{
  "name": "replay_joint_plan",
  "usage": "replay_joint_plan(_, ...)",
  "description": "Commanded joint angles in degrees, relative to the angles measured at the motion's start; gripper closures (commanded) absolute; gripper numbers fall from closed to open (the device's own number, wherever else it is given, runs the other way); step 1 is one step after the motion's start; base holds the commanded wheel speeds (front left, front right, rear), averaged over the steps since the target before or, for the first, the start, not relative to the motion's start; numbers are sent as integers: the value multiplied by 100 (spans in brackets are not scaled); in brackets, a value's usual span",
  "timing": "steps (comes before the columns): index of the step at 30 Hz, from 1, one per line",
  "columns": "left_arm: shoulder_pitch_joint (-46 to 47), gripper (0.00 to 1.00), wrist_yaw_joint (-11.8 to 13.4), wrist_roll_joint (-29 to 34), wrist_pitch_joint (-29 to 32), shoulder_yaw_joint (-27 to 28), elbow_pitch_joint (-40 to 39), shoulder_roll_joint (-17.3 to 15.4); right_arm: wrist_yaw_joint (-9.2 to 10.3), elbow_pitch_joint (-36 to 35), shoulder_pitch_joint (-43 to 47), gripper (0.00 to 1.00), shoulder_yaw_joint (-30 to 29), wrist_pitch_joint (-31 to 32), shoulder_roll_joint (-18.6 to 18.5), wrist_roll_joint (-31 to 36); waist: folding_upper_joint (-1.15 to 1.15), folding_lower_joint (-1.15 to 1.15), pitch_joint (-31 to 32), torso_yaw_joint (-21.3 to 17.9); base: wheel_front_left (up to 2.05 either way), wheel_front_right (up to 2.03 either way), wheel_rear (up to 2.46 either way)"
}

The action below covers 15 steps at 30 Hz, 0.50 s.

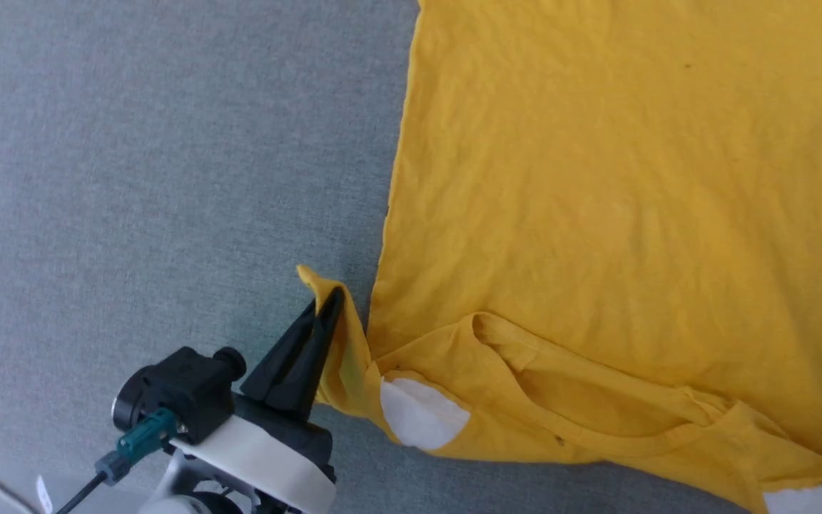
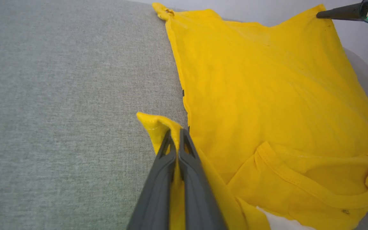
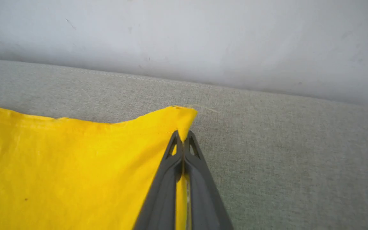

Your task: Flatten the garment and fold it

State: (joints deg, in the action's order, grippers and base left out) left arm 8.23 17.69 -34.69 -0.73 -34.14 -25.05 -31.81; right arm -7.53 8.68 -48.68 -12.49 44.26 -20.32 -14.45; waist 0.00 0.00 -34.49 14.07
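Garment (image 1: 618,178) spread on grey fabric surface (image 1: 133,178); left jaws pinching one corner, right jaws pinching another

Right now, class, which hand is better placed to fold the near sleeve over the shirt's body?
Probably left: the left hand pinches that sleeve of the garment; the right hand grips a far hem corner.

Bright yellow shirt (image 1: 596,178), creased, lies spread plain side up on the grey table (image 1: 133,143), collar toward the table's near side, white patches peeking underneath; left pincer (image 1: 330,300) holds its sleeve up, right pincer (image 3: 183,135) nips a far hem corner
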Motion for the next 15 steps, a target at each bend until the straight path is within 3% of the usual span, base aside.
replay_joint_plan(1, -3, 100, 15, 2, -5, 44, 7, -55, 4, -104, 135, 100, 9, -104, -54, -149, 0, 0, 375, -311, 0, 0, 0)
replay_joint_plan(10, -201, 100, 91, -63, 151, 134, -128, -327, 4, -1527, 1379, 100, -786, -245, -389, -997, 0, 0, 1160, -970, 0, 0, 0)
replay_joint_plan(15, -359, 100, 151, -121, 164, 186, -176, -417, 4, -2393, 2612, 100, -1612, -128, -129, -1421, 0, 0, 1360, -1380, 0, 0, 0)
